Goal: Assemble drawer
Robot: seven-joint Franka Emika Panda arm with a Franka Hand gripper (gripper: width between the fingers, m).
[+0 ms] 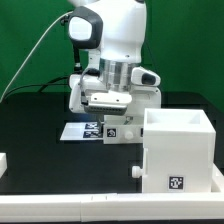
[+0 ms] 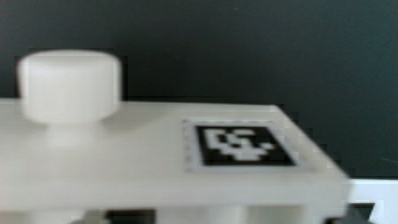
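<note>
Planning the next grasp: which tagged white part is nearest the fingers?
The small knobbed part directly under the arm, beside the marker board; it fills the wrist view. The big open box stands farther off, at the exterior view's right.

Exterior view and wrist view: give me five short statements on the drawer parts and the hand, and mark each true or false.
1. The white drawer box stands at the exterior view's right. True.
2. The table is white. False: its surface is black.
3. The hand hangs over the drawer box. False: it hangs to the exterior view's left of the box, near the marker board.
4. In the wrist view, a black-and-white tag sits on the white panel. True.
5. The knob on that panel is black. False: it is white.
</note>
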